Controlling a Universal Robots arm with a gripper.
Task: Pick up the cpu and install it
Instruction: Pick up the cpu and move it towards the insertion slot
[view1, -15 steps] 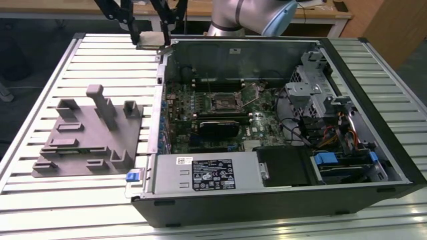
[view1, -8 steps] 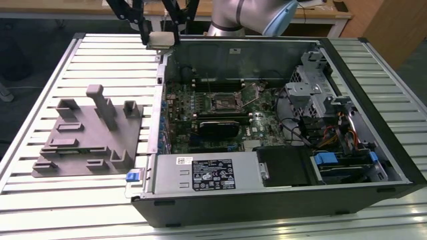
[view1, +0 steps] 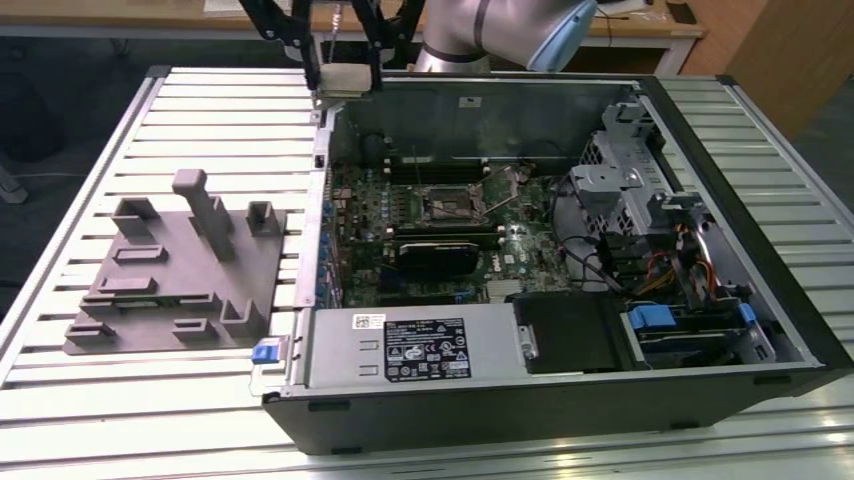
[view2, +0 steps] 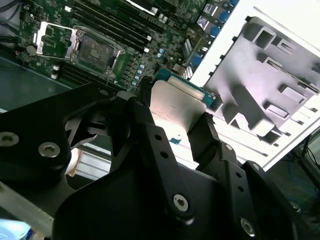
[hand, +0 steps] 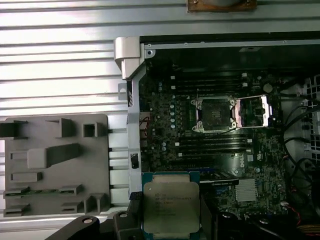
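In the exterior view, my claw (view1: 343, 72) pinches the cpu (view1: 344, 82) above a corner of the open computer case (view1: 534, 415), toward the exterior view's left. The grey fixture block (view1: 174, 270) sits on the table (view1: 80, 150).

In the second wrist view, my fingers (view2: 145, 120) clamp the cpu's (view2: 172, 105) edges.

In the first wrist view, the cpu (hand: 171, 210) hangs well apart from the open socket (hand: 215, 114).
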